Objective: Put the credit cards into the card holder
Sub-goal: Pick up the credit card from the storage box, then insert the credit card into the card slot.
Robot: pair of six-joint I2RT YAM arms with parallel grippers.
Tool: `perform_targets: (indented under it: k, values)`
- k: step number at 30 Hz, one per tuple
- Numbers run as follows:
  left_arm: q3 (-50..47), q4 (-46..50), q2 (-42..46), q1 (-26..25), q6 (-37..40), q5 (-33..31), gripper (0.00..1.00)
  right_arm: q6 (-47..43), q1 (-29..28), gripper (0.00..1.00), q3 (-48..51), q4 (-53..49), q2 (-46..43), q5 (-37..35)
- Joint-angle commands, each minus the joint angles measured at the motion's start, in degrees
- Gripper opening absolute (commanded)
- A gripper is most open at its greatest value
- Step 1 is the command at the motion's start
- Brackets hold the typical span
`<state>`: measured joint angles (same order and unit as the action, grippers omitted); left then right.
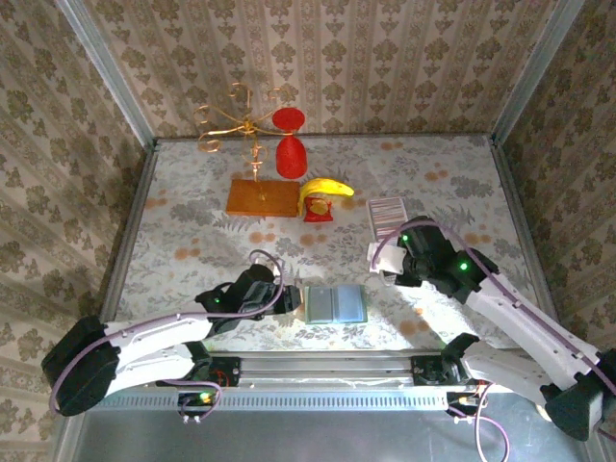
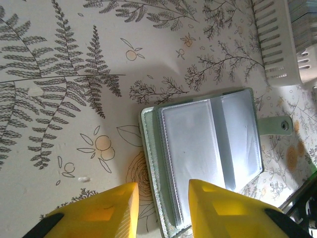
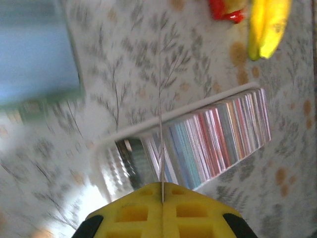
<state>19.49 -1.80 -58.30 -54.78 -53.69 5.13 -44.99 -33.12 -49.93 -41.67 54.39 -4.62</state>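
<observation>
Right end effector [image 3: 162, 187] is pinching one card [image 3: 160, 124] off the credit cards [image 3: 223, 134], probably needing a swing to the card holder [image 2: 208, 148] next.

Right wrist view blurred throughout. Card holder [image 3: 34, 54] was a blue-green smear, cut by the top and left edges; banana [image 3: 267, 25] cut by the top edge. Near end of credit cards [image 3: 218, 139] lost in glare. Thin pale sliver [image 3: 161, 148] at right end effector [image 3: 162, 187], too thin to identify. Left end effector [image 2: 163, 186] cut by the bottom edge, one finger covering card holder's near corner; slotted tray [image 2: 277, 44] cut at the top right
</observation>
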Motion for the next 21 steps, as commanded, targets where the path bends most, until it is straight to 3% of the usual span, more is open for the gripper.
perform_targets:
  k: [1, 6, 8, 12, 15, 21]
  values:
    - [0.99, 3.51, 2.21, -0.37, 1.66, -1.52, 0.32, 29.2, -0.82, 0.0, -4.92, -4.63, -0.6, 6.96]
    - [1.59, 6.38, 4.99, -0.54, 1.35, -1.4, 0.32, 66.69, -1.24, 0.0, -4.64, -4.8, -1.25, 8.27]
    - [1.61, 7.18, 6.24, -0.92, 0.99, -1.41, 0.32, 80.2, -1.24, 0.0, -1.6, -3.52, -2.15, 12.02]
    - [1.58, 7.16, 7.17, -1.97, 0.48, -1.91, 0.32, 100.38, -3.74, 0.0, 10.11, 10.42, -5.0, 21.21]
    - [1.96, 6.28, 6.48, -2.69, 0.33, -2.29, 0.3, 107.33, -7.05, 0.0, 15.13, 17.55, -5.33, 19.69]
    - [2.46, 2.18, 2.2, -3.57, -0.4, -1.56, 0.19, 110.61, -11.47, 0.0, 18.47, 24.86, -1.38, 16.75]
